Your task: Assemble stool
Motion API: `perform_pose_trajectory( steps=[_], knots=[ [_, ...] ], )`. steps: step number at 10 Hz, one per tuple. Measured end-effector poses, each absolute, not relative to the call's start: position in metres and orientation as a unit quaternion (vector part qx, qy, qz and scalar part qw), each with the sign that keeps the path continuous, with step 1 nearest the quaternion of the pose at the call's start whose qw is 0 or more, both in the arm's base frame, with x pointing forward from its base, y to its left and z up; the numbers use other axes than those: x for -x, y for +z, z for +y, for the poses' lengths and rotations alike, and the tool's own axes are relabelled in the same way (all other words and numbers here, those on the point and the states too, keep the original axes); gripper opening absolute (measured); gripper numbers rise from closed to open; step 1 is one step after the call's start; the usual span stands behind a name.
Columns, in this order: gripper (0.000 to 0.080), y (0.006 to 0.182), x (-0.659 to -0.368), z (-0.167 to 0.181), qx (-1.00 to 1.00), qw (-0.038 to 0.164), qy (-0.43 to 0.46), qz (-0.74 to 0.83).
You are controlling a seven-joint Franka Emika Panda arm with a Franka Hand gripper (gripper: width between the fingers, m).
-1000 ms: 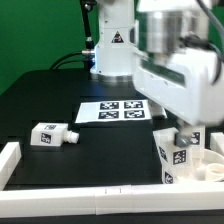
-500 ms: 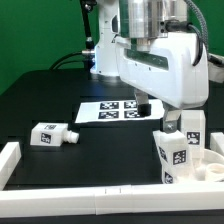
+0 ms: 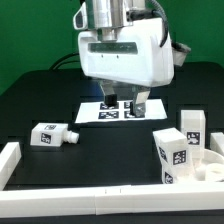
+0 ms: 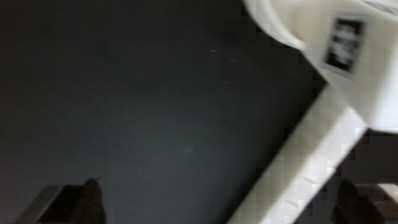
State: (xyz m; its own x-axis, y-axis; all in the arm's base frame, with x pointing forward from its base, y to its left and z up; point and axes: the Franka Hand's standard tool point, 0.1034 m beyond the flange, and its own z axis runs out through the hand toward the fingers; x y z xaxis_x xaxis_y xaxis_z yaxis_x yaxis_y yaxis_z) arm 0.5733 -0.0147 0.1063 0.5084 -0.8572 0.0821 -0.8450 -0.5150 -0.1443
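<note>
Right now the claw (image 3: 125, 105) hangs wide open and empty above the bare desk in front of the marker board (image 3: 90, 112). One stool leg (image 3: 52, 134) lies on its side near the desk's (image 3: 40, 95) edge at the exterior view's left. A second leg (image 3: 172, 152) and a third leg (image 3: 192, 127) stand upright beside the seat disc (image 3: 208, 168), in the near corner at the exterior view's right.

A plain green backdrop (image 3: 30, 30) stands behind the black worktop (image 3: 35, 100). White border rails (image 3: 90, 190) close its near edge. The light is even and soft.

Claw (image 3: 126, 103) points straight down — jaws wide, empty.
</note>
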Motion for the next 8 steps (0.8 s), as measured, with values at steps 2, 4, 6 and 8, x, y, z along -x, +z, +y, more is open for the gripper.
perform_pose_trajectory(
  steps=[2, 4, 6, 8],
  knots=[
    [0.0649, 0.106, -0.573, -0.014, 0.868, 0.042, -0.071, 0.490],
    [0.0649, 0.101, -0.564, -0.026, 0.837, 0.059, -0.079, 0.538],
    [0.0649, 0.079, -0.522, -0.056, 0.826, 0.048, -0.080, 0.556],
    [0.0649, 0.076, -0.515, -0.062, 0.828, 0.042, -0.092, 0.552]
  ],
)
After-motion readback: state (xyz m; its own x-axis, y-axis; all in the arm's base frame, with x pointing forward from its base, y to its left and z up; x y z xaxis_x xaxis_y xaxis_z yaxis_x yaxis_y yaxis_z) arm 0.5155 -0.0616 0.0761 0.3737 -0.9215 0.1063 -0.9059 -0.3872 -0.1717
